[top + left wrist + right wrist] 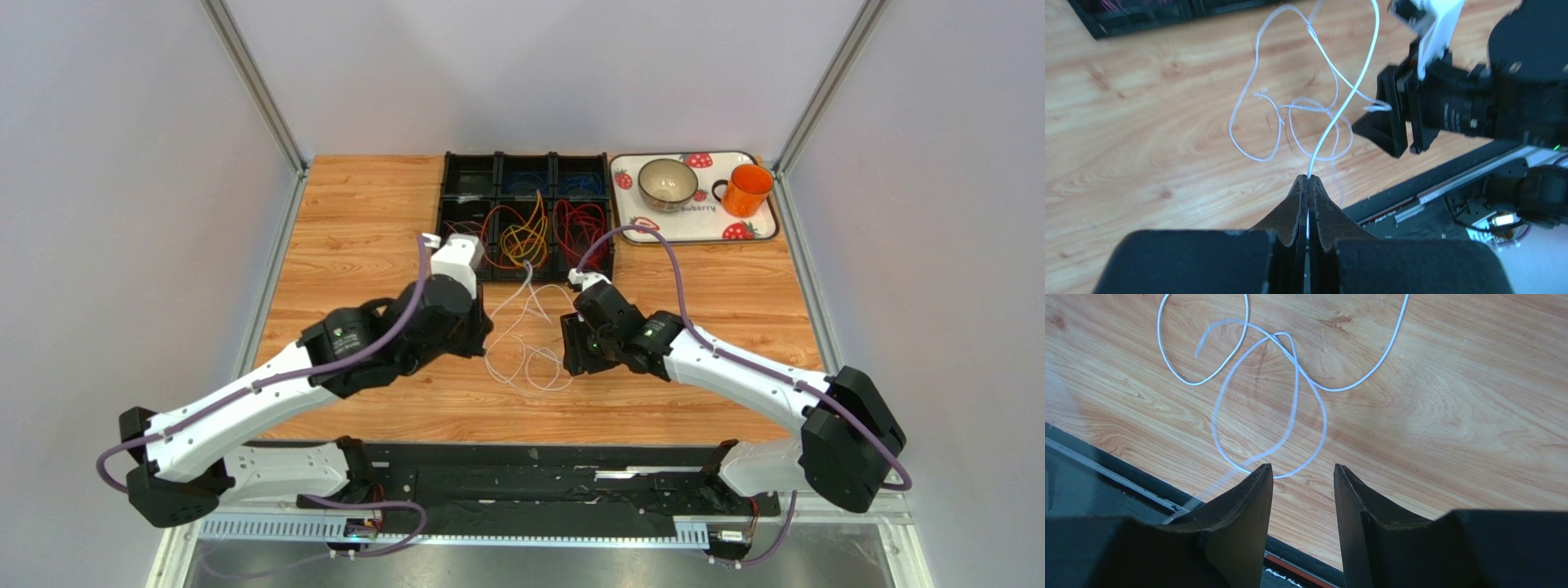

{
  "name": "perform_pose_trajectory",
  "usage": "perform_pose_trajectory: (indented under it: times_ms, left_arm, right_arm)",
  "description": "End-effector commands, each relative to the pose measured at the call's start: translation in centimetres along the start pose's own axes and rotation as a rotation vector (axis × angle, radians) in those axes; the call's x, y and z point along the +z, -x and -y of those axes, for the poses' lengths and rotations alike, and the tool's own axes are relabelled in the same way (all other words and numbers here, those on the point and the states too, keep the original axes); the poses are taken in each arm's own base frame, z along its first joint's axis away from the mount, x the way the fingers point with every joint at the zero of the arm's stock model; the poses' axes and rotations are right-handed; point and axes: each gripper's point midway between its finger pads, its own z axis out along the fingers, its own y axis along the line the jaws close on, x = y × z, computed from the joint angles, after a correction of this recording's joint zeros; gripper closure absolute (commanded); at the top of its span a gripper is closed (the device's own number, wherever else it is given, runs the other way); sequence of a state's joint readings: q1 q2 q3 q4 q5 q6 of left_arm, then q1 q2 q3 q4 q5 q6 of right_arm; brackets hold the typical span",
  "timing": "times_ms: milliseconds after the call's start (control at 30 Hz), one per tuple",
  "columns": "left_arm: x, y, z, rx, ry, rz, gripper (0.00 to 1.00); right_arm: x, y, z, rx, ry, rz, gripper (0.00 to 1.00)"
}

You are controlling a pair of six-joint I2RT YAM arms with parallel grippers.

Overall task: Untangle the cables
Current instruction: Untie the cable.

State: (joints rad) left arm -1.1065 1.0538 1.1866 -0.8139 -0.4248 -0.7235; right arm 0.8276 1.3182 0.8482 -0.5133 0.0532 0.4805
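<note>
Down on the brown wooden desk (368, 221), between the two arms: one thin white floppy cable (1314, 164), spread out in loose loops, crossed over itself in a few spots. One end up near the black plastic box with little rooms (448, 208).

Pinched by the left claw (1308, 180), squeezed shut right on the strand, with the cable running up and away from the tips.

Not touched by the right claw (1301, 471). Spread apart, nothing inside, hanging low over a loop close to the front edge of the desk.

Back in the black box: orange and yellow cables (521, 239) and red cables (579, 227), all bunched up in their rooms. Some blue at the very back too.

What could go wrong:
- Pulling hard from the left side may squeeze the crossed loops into a tight knot.
- May slip out of the shut tips, being so thin and smooth.
- Closing the right claw now may catch two strands at once, or only bare wood, with the loops so flat and so close together.
- Dragging the white strand past the box may hook the coloured ones.
</note>
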Motion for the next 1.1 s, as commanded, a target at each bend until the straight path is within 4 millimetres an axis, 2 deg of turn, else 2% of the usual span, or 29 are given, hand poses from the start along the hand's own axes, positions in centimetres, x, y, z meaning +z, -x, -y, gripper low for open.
perform_pose_trajectory:
  times_ms: [0, 33, 100, 200, 333, 400, 567, 733, 833, 1033, 1067]
  left_arm:
    - [-1.7, 3.3, 0.2, 0.099, -0.031, 0.051, 1.0]
    - [-2.2, 4.6, 0.6, 0.111, -0.045, 0.088, 1.0]
    - [-2.2, 5.5, 0.0, 0.114, -0.01, 0.113, 1.0]
    - [-1.2, 5.5, -1.5, 0.101, 0.041, 0.099, 1.0]
    - [0.8, 4.0, -3.6, 0.033, 0.061, 0.046, 1.0]
    - [0.8, 4.2, -4.2, 0.006, 0.056, 0.049, 1.0]
    - [-0.4, 6.2, -5.0, -0.01, 0.069, 0.098, 1.0]
    - [-1.3, 8.2, -5.0, -0.017, 0.045, 0.134, 1.0]
    - [-1.0, 8.1, -5.1, -0.023, 0.05, 0.128, 1.0]
    - [-0.5, 6.7, -5.2, -0.047, 0.038, 0.101, 1.0]
    - [-0.6, 6.7, -5.4, -0.048, 0.041, 0.104, 1.0]
  right_arm:
    - [-2.1, 3.1, -0.2, -0.022, -0.016, 0.11, 0.55]
    - [-2.3, 3.0, 0.1, -0.028, -0.031, 0.108, 0.55]
    - [-2.7, 3.3, 0.7, -0.031, -0.059, 0.127, 0.54]
    - [-3.3, 3.2, 1.0, -0.029, -0.069, 0.144, 0.54]
    - [-3.0, 2.7, 1.0, -0.024, -0.054, 0.138, 0.54]
    - [-2.6, 2.0, 0.0, -0.044, 0.011, 0.111, 0.54]
    - [-2.7, 1.9, -3.9, -0.065, 0.227, 0.112, 0.53]
    - [-2.4, 2.0, -5.9, -0.013, 0.311, 0.09, 0.53]
    - [-1.4, 1.2, -7.0, 0.035, 0.345, 0.039, 0.53]
    - [1.2, 0.4, -7.0, 0.054, 0.309, -0.015, 0.52]
    - [1.2, 0.7, -7.2, 0.048, 0.311, -0.011, 0.52]
